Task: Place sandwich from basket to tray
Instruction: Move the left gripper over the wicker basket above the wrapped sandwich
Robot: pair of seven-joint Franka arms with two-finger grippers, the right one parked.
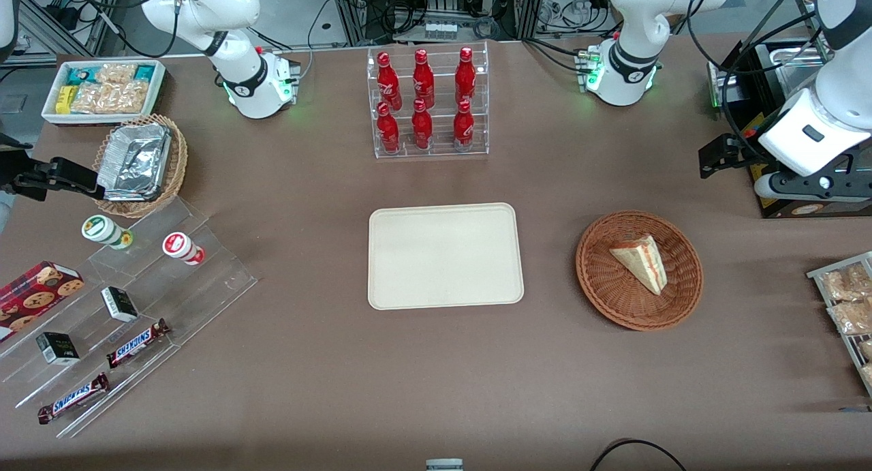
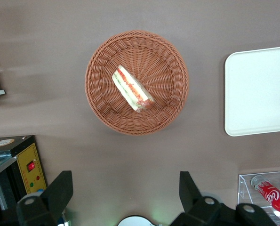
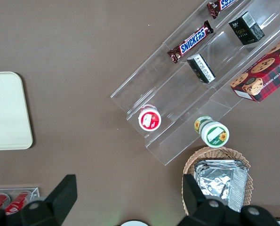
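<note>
The sandwich (image 1: 640,261), a pale bread wedge with red and green filling along its edge, lies in the round reddish-brown wicker basket (image 1: 599,294). Both also show in the left wrist view, the sandwich (image 2: 132,88) in the middle of the basket (image 2: 102,113). The cream-beige tray (image 1: 445,255) lies flat at the table's middle, beside the basket, with nothing on it; its edge shows in the left wrist view (image 2: 262,89). The left arm's gripper (image 1: 714,159) hangs above the table, farther from the front camera than the basket and toward the working arm's end. Its fingers (image 2: 60,188) are spread wide and hold nothing.
A clear rack of red bottles (image 1: 428,103) stands farther from the front camera than the tray. A black box (image 1: 797,205) and a rack of packaged pastries (image 1: 848,300) sit at the working arm's end. A tan basket of foil containers (image 1: 139,161) and a stepped acrylic snack stand (image 1: 122,321) sit toward the parked arm's end.
</note>
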